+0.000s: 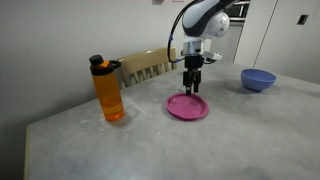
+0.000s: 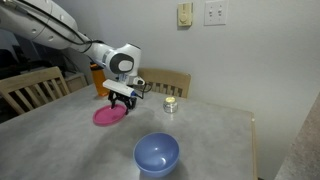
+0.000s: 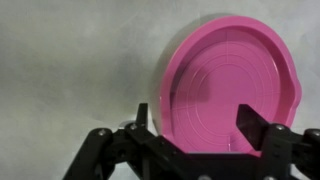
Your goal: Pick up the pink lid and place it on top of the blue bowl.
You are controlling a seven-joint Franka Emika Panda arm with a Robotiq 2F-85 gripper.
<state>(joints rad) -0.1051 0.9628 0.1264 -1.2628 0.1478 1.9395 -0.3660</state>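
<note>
The pink lid [image 1: 187, 106] lies flat on the grey table in both exterior views [image 2: 110, 115]. In the wrist view it fills the upper right [image 3: 235, 75]. My gripper [image 1: 191, 88] hangs just above the lid's far edge, also seen in an exterior view [image 2: 120, 101]. Its fingers [image 3: 195, 125] are open and straddle the lid's rim, one finger outside the rim and one over the disc. The blue bowl [image 1: 258, 79] stands apart from the lid, upright and uncovered; it is near the table's front in an exterior view [image 2: 156, 153].
A tall orange bottle [image 1: 108, 89] with a black cap stands beside the lid. A small silver round object [image 2: 171, 104] sits behind the bowl. Wooden chairs [image 1: 150, 66] stand at the table's far edge [image 2: 30, 88]. The grey table [image 1: 220, 145] ends near the bowl.
</note>
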